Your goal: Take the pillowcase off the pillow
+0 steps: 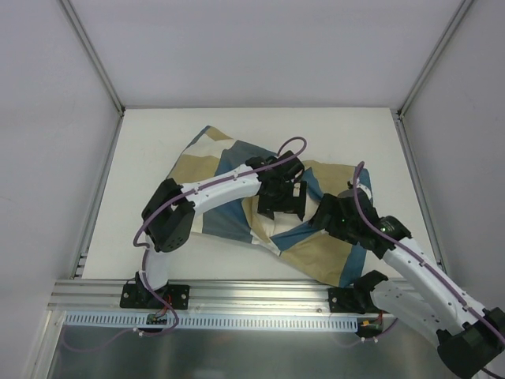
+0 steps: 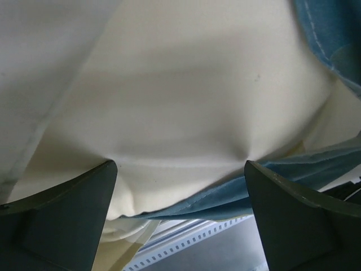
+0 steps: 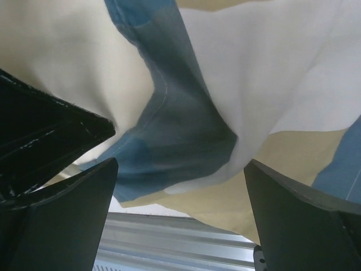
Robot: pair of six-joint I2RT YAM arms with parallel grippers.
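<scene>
The pillowcase (image 1: 225,170), checked in blue, tan and cream, lies rumpled across the middle of the table. The pillow shows cream through its opening in the top view. My left gripper (image 1: 288,204) hovers over the case's middle, and my right gripper (image 1: 325,215) sits just to its right. In the left wrist view the left gripper (image 2: 177,169) is open, its fingertips (image 2: 98,186) against plain cream cloth (image 2: 186,101) above a blue hem (image 2: 242,195). The right gripper (image 3: 180,166) is open over a blue and white fold (image 3: 180,130).
The white table (image 1: 158,158) ends at an aluminium rail (image 1: 237,296) along the near edge. Grey enclosure walls stand on the left, right and back. A black part of the other arm (image 3: 45,135) shows at the left of the right wrist view.
</scene>
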